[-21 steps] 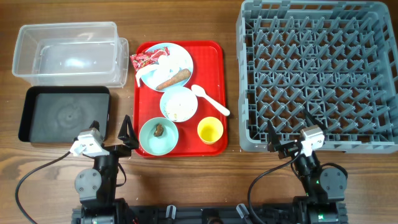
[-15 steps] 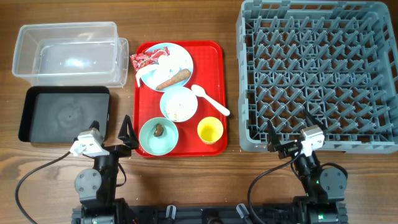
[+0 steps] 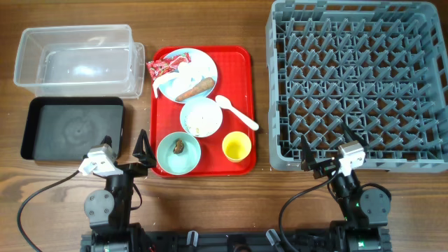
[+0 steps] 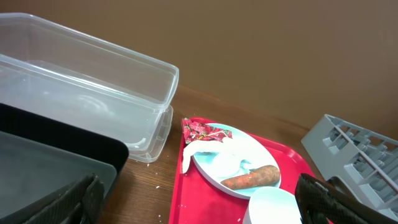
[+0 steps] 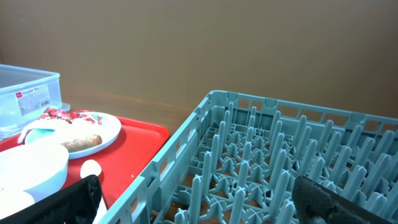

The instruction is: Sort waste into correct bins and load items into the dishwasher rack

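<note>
A pale blue plate (image 3: 199, 63) on the red tray (image 3: 241, 59) holds a red-and-white wrapper (image 3: 165, 66), white tissue (image 3: 170, 82) and a carrot-like stick (image 3: 197, 88). Below it stand a bowl with rice-like crumbs (image 3: 201, 116), a bowl with a brown lump (image 3: 178, 152), a yellow cup (image 3: 236, 146) and a white spoon (image 3: 236, 113). The clear tub (image 3: 75, 60) and black tray (image 3: 72, 129) lie at the left; the grey rack (image 3: 357, 84) is at the right. My left gripper (image 3: 131, 159) is open by the tray's near left corner. My right gripper (image 3: 329, 157) is open at the rack's near edge.
In the left wrist view the clear tub (image 4: 87, 93), black tray (image 4: 43, 168), wrapper (image 4: 202, 132) and carrot stick (image 4: 252, 177) show ahead. In the right wrist view the rack's pegs (image 5: 273, 162) fill the foreground. Small white crumbs lie on the wood beside the red tray (image 4: 158, 185).
</note>
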